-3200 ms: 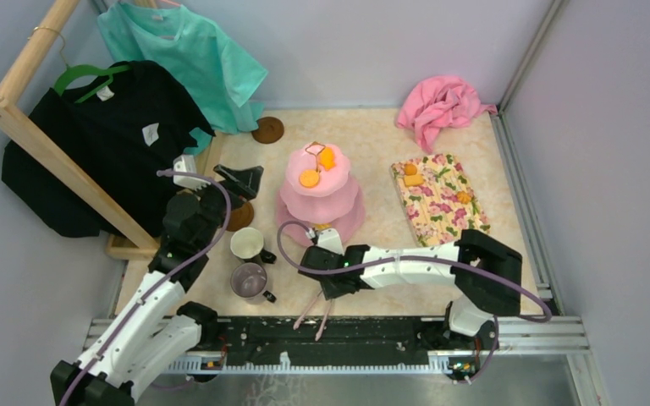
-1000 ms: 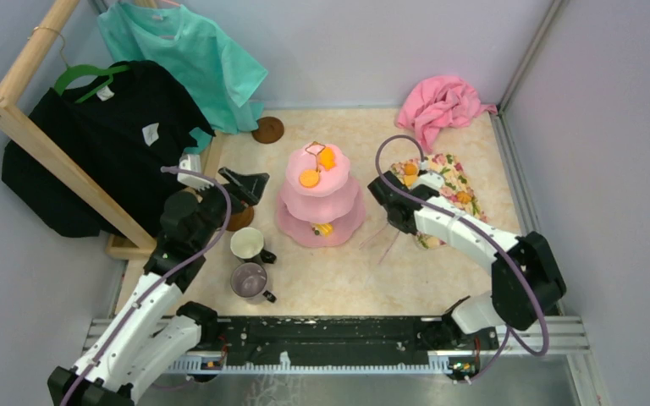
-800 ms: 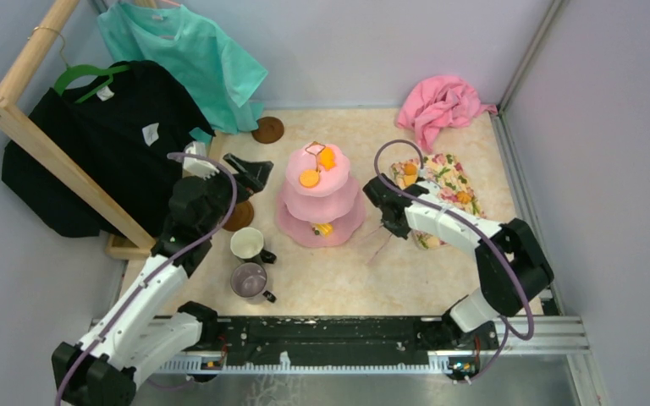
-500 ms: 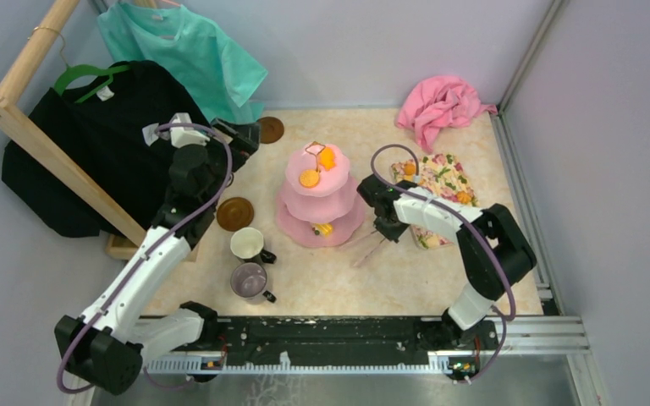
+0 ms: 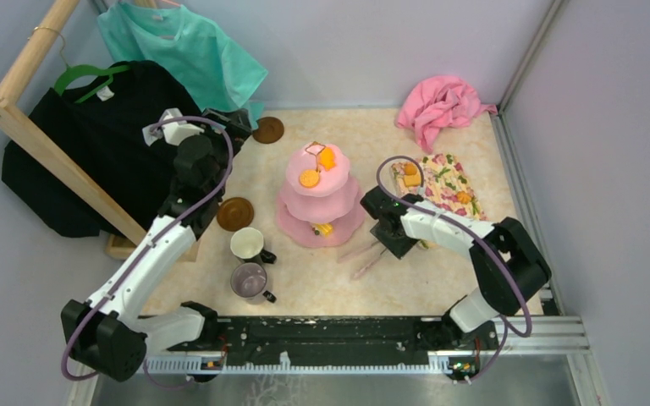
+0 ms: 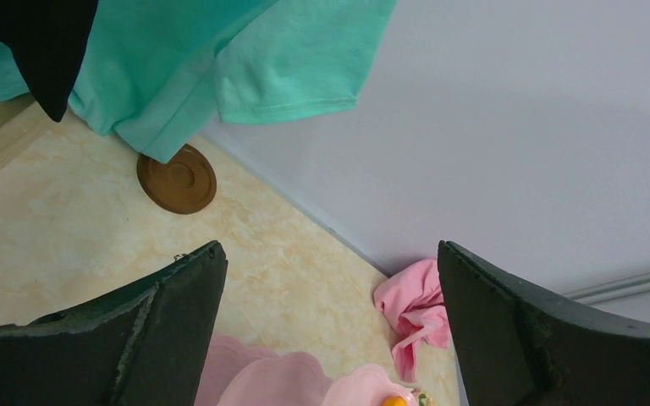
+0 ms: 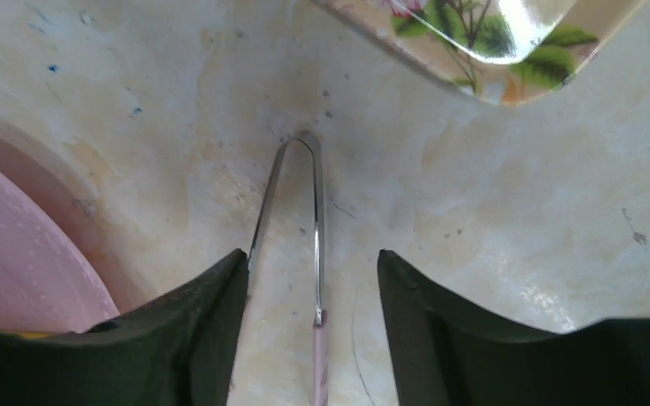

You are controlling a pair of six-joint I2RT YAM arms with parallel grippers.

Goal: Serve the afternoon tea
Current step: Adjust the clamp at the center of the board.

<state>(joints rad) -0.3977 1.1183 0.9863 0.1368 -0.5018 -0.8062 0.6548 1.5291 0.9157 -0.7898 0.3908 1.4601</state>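
Note:
The pink three-tier cake stand [image 5: 319, 201] stands mid-table, with orange snacks [image 5: 309, 178] on its top tier and one on the bottom tier. My right gripper [image 5: 387, 241] is low over the table just right of the stand. Its fingers are parted around pink-handled metal tongs [image 7: 316, 186] that lie flat on the surface. My left gripper [image 5: 235, 121] hovers wide open and empty near the far brown saucer [image 6: 177, 178]. A second saucer [image 5: 235, 213], a white mug [image 5: 246, 243] and a grey-purple mug [image 5: 249, 279] sit left of the stand.
A floral tray [image 5: 438, 196] with more snacks [image 5: 410, 169] lies right of the stand, and a pink cloth [image 5: 440, 106] is at the back right. A wooden rack with black [image 5: 93, 144] and teal [image 5: 186, 59] shirts fills the left side. Walls close the back and right.
My right gripper came down beside the stand with the tongs and its jaws have parted, leaving the tongs on the table. My left arm swung back toward the far saucer.

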